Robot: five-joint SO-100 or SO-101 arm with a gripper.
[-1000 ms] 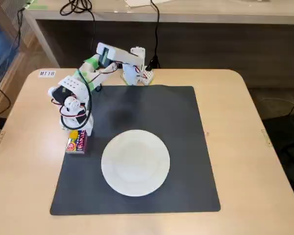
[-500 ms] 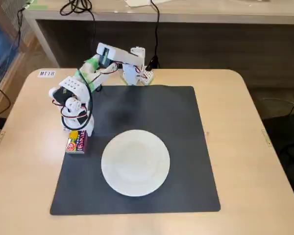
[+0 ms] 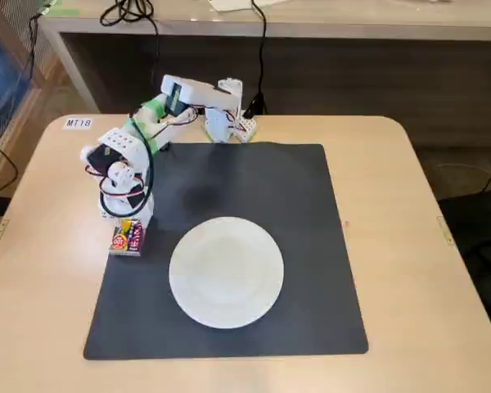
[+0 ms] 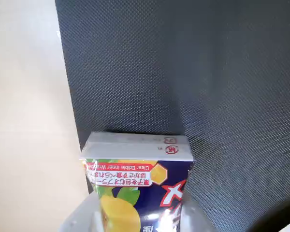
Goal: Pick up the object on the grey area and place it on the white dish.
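grasp step | small flat yellow-red printed packet (image 3: 128,237) at left edge of dark grey square mat (image 3: 311,246), in fixed view | white gripper (image 3: 128,223) fingers flank it in wrist view, clamp unclear | I'd squeeze centred, lift straight, then swing to round white plate (image 3: 227,272)

In the wrist view, the bottom edge cut off your packet (image 4: 135,183), and the pincer (image 4: 135,222) showed only as blurred pale slivers, so you couldn't read its jaws. In the fixed view the packet's (image 3: 128,237) lettering was too small to read.
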